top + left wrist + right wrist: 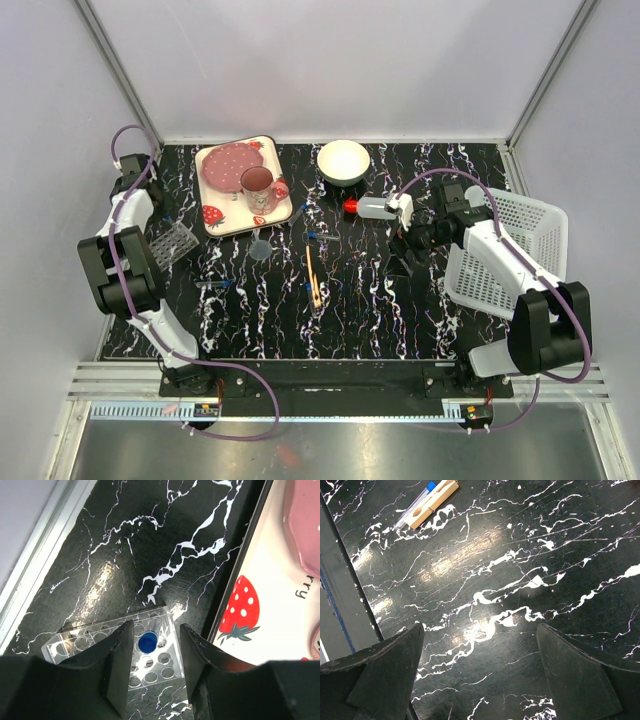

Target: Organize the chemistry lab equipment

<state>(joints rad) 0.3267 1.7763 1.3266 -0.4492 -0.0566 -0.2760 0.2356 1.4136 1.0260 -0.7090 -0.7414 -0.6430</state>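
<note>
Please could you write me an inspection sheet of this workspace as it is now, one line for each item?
Surface: black white-veined marble tabletop, no spill seen.
Job's things: clear grid rack at left, one blue-capped clear tube standing in it; other blue-capped tubes, thin wooden stick, tiny clear cup and red-capped translucent bottle loose mid-table.
Clutter: strawberry-print tray with pink mug; white bowl.
Grippers: left gripper fingers open on either side of the standing tube's cap, not touching; right gripper open over bare marble.
Cables: purple cables loop along both arms.
Surroundings: white plastic mesh basket at right edge; pale walls.
</note>
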